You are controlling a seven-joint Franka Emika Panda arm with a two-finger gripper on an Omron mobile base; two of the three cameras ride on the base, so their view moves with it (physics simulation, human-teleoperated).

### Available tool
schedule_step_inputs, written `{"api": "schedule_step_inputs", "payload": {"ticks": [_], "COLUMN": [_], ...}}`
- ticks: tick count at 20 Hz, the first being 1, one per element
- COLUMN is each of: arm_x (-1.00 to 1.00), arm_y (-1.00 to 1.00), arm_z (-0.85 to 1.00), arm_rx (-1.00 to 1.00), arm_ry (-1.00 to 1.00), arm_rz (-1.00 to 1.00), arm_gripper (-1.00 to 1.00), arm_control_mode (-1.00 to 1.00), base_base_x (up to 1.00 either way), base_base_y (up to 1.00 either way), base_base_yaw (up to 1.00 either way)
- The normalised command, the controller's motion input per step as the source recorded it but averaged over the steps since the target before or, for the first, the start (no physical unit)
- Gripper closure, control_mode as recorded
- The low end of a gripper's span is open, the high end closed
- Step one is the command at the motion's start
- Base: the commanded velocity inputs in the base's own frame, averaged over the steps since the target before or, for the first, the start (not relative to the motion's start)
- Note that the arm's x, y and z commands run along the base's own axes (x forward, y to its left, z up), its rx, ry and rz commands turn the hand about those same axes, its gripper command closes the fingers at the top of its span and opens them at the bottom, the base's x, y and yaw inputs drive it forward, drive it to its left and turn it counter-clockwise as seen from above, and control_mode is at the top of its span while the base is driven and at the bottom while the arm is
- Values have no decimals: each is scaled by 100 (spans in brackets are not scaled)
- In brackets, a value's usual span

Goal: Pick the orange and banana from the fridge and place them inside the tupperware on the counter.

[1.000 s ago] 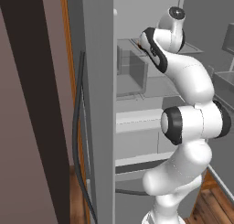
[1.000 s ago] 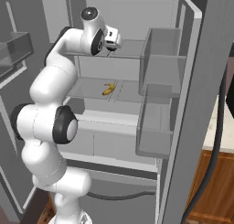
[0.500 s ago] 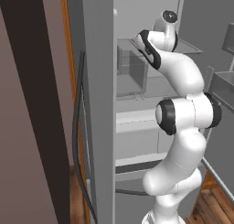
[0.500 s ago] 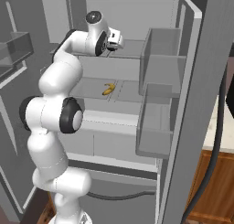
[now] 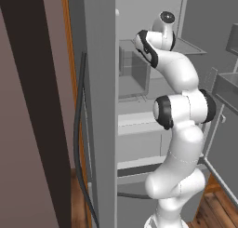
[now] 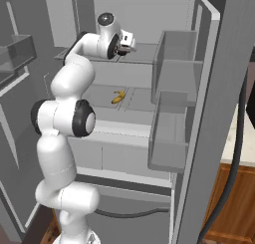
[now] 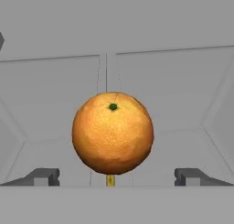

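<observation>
The orange (image 7: 112, 132) rests on an upper shelf of the fridge (image 6: 174, 63), stem end up, straight ahead in the hand view. My gripper (image 7: 116, 177) is open, with one fingertip (image 7: 43, 176) to the left of the fruit and the other to the right, both a little short of it and touching nothing. From the right base view the gripper (image 6: 130, 43) reaches in over that upper shelf. The banana (image 6: 118, 96) lies on the shelf below, small and yellow. The tupperware is out of view. A strip of the counter (image 6: 238, 138) shows at the far right.
Clear door bins (image 6: 172, 138) hang on the open door to the right of the arm. The fridge's grey side wall (image 5: 100, 106) with its black seal stands close on the left. Brown cabinets (image 6: 234, 203) sit under the counter strip.
The arm has stretched further into the fridge along the upper shelf, carrying the hand deeper. The jaws have stayed open. The banana has not moved.
</observation>
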Motion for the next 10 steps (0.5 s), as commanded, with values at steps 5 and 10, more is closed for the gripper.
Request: {"api": "schedule_step_inputs", "payload": {"ticks": [5, 10], "arm_x": [31, 23], "arm_y": [0, 0], "arm_z": [-11, -24], "arm_rx": [0, 0], "arm_ry": [0, 0], "arm_rz": [0, 0], "arm_gripper": [-100, 100], "arm_control_mode": [-100, -100], "base_base_x": [0, 0], "base_base_y": [0, 0], "base_base_yaw": [0, 0]}}
